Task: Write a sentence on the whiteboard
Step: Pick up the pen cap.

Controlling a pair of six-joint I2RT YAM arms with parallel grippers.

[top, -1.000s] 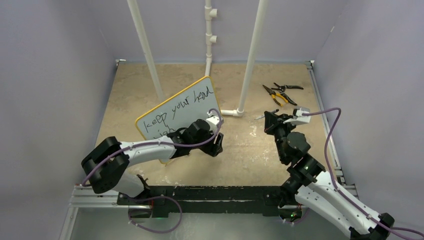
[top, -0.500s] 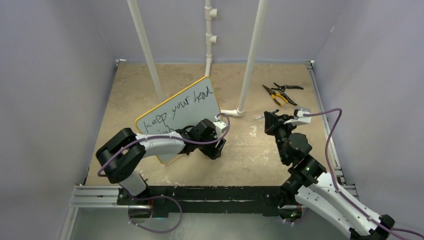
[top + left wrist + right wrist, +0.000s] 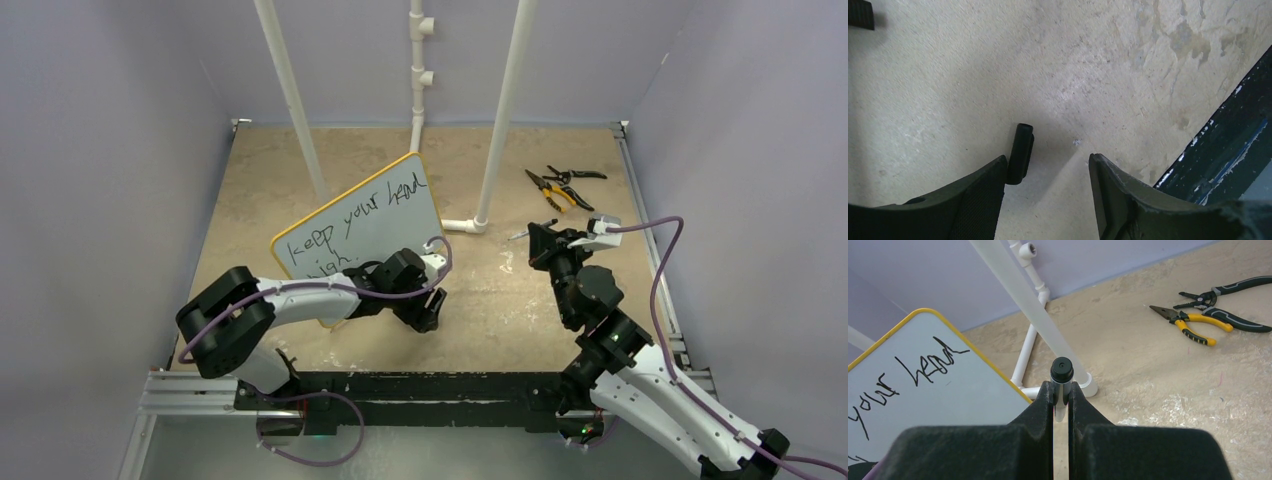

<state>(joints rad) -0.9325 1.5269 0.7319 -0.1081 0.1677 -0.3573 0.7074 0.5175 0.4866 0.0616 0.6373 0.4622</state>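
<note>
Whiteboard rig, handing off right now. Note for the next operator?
Left hand: open, low over the table, a small black piece beside one finger.
Right hand: shut on the marker, off the board.
Whiteboard: left of centre, left arm across its lower edge.
Done: the sentence reads "keep your head", "high" beneath.
Left: probably picking up the small black piece.

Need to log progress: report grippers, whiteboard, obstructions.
Left gripper open, empty. Right gripper shut on marker. Sentence on whiteboard, two lines. Left arm across board's lower edge.
</note>
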